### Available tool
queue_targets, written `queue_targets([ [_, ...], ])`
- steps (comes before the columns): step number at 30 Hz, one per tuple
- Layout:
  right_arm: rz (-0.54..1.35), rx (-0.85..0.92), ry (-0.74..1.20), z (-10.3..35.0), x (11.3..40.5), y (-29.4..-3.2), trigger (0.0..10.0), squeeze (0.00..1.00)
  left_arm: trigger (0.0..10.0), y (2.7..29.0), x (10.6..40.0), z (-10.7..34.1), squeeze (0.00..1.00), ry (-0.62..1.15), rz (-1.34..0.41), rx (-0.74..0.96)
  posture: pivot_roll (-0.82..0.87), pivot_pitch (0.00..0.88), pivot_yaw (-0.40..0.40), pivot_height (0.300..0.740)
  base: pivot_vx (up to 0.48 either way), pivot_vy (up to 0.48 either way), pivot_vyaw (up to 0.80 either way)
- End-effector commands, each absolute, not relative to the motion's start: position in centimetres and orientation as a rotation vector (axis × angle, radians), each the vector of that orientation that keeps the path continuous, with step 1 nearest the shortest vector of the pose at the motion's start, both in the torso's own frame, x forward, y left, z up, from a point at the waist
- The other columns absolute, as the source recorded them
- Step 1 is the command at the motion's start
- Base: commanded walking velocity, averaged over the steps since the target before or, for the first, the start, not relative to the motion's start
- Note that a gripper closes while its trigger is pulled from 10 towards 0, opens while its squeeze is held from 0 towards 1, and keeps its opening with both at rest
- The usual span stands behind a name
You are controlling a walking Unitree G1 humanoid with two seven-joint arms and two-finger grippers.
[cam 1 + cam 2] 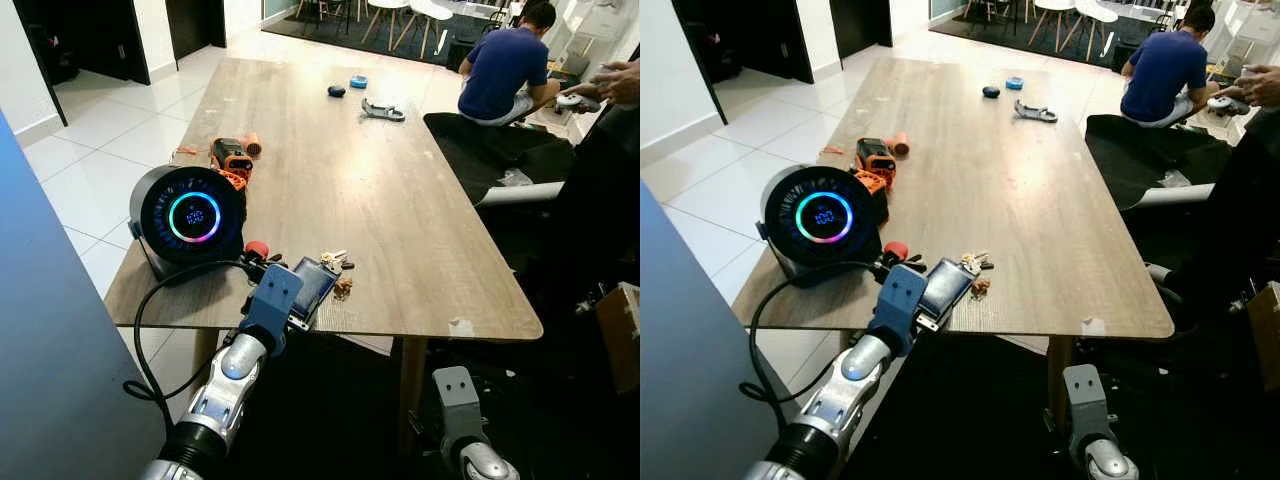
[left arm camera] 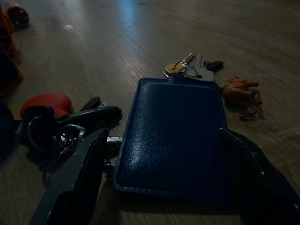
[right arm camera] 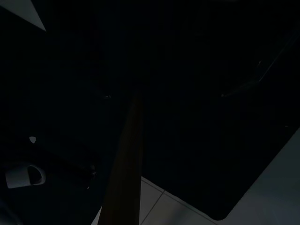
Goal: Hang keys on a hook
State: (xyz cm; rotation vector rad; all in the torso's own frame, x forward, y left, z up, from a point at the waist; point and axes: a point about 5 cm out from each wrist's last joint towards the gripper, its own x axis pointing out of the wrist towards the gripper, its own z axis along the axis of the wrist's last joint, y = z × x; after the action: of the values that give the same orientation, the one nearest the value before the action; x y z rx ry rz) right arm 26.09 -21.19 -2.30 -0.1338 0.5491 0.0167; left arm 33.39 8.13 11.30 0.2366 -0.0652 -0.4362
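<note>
My left gripper (image 2: pixel 164 173) sits at the near edge of the wooden table (image 1: pixel 400 200), fingers spread apart on either side of a dark blue card holder (image 2: pixel 171 136) that lies flat between them; neither finger is pressed against it as far as I can tell. The holder's long axis runs straight away from my wrist, and the keys (image 2: pixel 190 69) are at its far end, just beyond my fingertips, their blades pointing away and slightly to the right. A small brown animal-shaped charm (image 2: pixel 240 90) lies just to the right of the keys, with a thin cord trailing from it. Left of my left finger (image 2: pixel 70 183) lies a second bundle: a red fob (image 2: pixel 47 104) with a black clip and ring. My left arm (image 1: pixel 225 385) reaches up and forward from below the table edge, wrist roughly level with the tabletop. A round black device with a glowing ring (image 1: pixel 190 215) stands on the table to the left of the arm, near it. My right arm (image 1: pixel 460 415) hangs low below the table edge; its wrist view is too dark and I cannot tell its finger state.
</note>
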Motion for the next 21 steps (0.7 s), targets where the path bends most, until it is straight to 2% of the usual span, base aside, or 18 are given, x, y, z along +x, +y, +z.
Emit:
queue_targets([
  [1,-0.002,-0.134,0.587,-2.8,25.5,-21.6,10.0,0.00,10.0,7.2,32.9,9.7,0.00,0.005,-0.484,0.239,0.06,0.139,-0.073,0.740,0.000,0.000,0.00],
  [11,-0.001,-0.135,0.593,-2.9,25.4,-21.6,10.0,0.00,10.0,6.1,31.7,8.1,0.00,0.117,-0.685,0.275,0.07,0.128,-0.073,0.740,0.000,0.000,0.00],
  [21,-0.002,-0.132,0.595,-2.9,25.4,-21.5,10.0,0.00,10.0,6.2,31.5,7.4,0.00,0.153,-0.720,0.316,0.07,0.132,-0.073,0.740,0.000,0.000,0.00],
])
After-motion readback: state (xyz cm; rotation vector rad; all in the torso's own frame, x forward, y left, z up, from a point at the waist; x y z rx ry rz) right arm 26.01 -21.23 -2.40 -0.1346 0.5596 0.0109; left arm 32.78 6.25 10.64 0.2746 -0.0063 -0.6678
